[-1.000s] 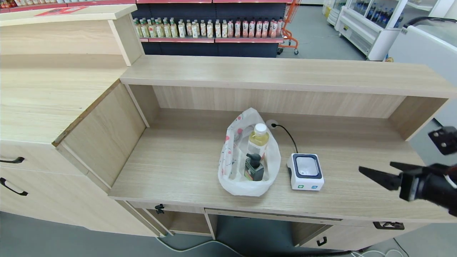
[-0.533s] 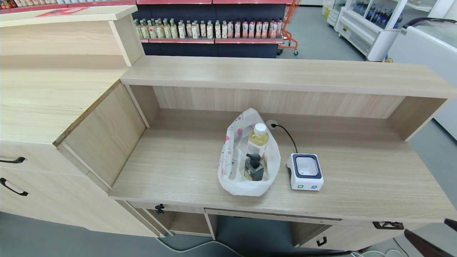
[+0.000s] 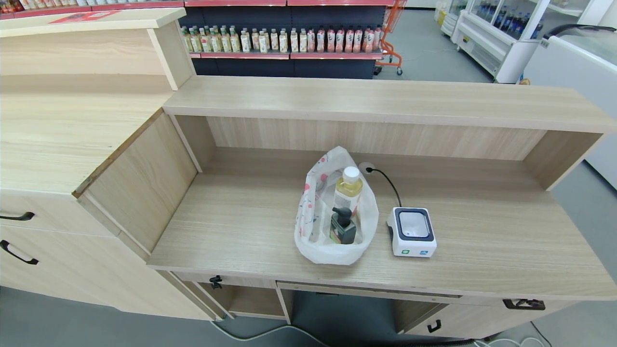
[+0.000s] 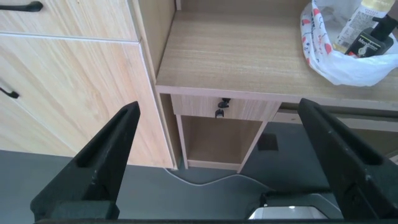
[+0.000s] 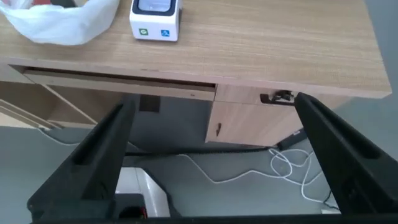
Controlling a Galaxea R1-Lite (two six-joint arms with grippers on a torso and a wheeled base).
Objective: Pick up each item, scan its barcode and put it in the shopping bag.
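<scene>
Your counter [image 3: 482, 241] is matt wood-grain. The shopping bag [image 3: 318, 253] is thin translucent plastic; the scanner [image 3: 413, 245], smooth white plastic.

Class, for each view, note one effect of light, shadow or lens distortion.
Head view: the counter edges splay outward, wide-angle style, and soft shade sits under the upper shelf. Left wrist view: the left claw looms large and dark. Right wrist view: the right claw likewise.

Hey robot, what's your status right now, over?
Left gripper and right gripper open, empty, higher than the counter top. Drink bottle and pump bottle inside shopping bag, scanner beside it. Nothing blocking the bag.
</scene>
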